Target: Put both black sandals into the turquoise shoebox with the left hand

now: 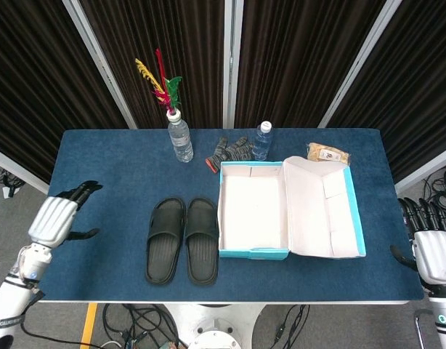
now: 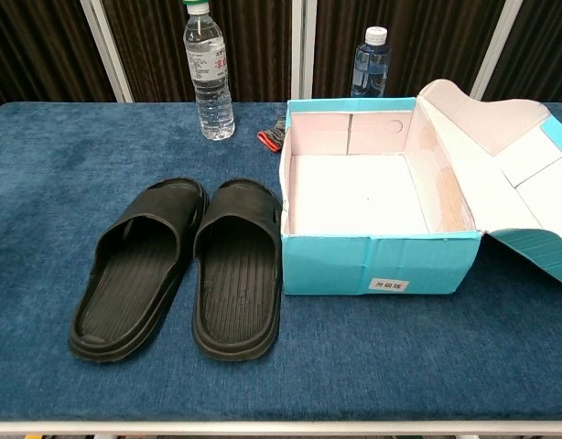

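Two black sandals lie side by side on the blue table: the left sandal [image 1: 165,240] [image 2: 139,267] and the right sandal [image 1: 202,240] [image 2: 237,265], which touches the box's left wall. The turquoise shoebox [image 1: 255,252] [image 2: 372,265] stands open and empty, its lid folded out to the right. My left hand [image 1: 54,220] hovers over the table's left edge, fingers apart, holding nothing, well left of the sandals. My right hand [image 1: 432,252] hangs off the table's right edge, fingers apart and empty. Neither hand shows in the chest view.
At the back stand a water bottle with coloured feathers [image 1: 180,138] [image 2: 209,73], a smaller bottle [image 1: 261,139] [image 2: 372,62], a pair of knit gloves [image 1: 230,150] and a snack packet [image 1: 328,153]. Dark curtains close off the rear.
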You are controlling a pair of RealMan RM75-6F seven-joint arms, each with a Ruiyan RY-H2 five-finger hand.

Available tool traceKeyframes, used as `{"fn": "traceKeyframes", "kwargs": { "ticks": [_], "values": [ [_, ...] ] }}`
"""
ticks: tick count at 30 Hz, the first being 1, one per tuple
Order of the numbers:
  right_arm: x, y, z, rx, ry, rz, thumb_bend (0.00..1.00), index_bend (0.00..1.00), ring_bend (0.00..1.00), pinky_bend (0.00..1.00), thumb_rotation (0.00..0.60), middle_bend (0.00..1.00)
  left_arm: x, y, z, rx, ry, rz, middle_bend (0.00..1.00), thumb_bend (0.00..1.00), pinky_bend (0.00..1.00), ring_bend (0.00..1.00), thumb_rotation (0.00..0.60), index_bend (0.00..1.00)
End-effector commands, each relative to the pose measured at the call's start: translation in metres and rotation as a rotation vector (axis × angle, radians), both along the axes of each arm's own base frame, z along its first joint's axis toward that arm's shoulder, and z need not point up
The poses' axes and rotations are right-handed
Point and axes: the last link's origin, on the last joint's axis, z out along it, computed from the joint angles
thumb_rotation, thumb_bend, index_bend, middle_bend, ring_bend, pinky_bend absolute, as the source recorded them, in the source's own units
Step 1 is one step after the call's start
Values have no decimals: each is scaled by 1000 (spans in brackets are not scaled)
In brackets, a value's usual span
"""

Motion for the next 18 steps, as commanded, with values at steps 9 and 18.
{"fn": "traceKeyframes", "kwargs": {
  "ticks": [9, 18],
  "values": [
    [-1, -1, 3, 5, 5, 4, 93, 29, 0, 58, 600, 83, 108, 55, -69, -299, -14, -103, 160, 0, 768, 680, 600, 166],
    [-4, 0, 5, 8, 3, -4, 94, 29, 0, 58, 600, 83, 148, 62, -126, -442, 55, -29, 129, 0, 800, 700, 600, 124]
  ]
}}
